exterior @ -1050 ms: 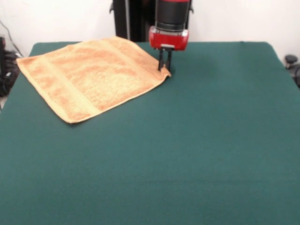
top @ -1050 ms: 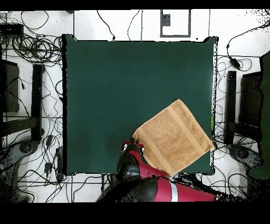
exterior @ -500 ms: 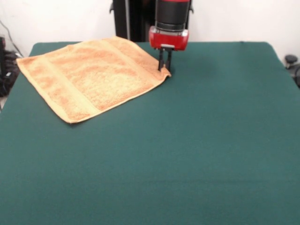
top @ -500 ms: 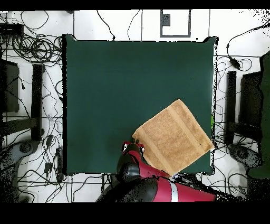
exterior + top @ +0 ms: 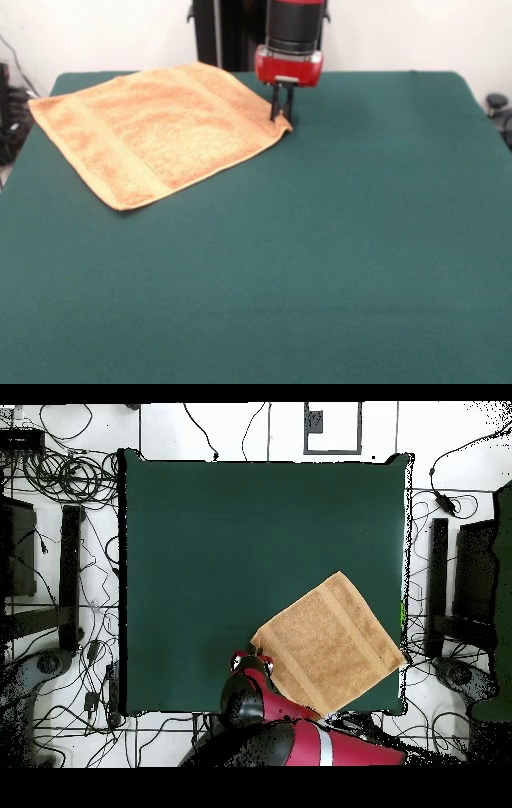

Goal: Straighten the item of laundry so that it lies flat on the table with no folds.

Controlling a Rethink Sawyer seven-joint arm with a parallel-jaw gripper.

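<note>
Orange-tan terry, the towel [image 5: 156, 128] lies spread in a single layer near one corner of the green-topped counter [image 5: 336, 264], turned diagonally to the counter's edges, its woven bands visible along two sides. One corner reaches the counter's edge nearest the robot, another comes close to the adjoining side edge. The gripper [image 5: 281, 112] stands upright on the towel's corner that points toward the middle of the counter, its two dark fingers close together and seemingly pinching that corner, which sits slightly raised. Judging from both views, the job looks nearly done: no folds show, and only this lifted corner remains to be laid down and released. The towel crowds two edges, so any further tug toward them risks cloth hanging off; the rest of the counter, most of its width and length, offers open room for dragging.
</note>
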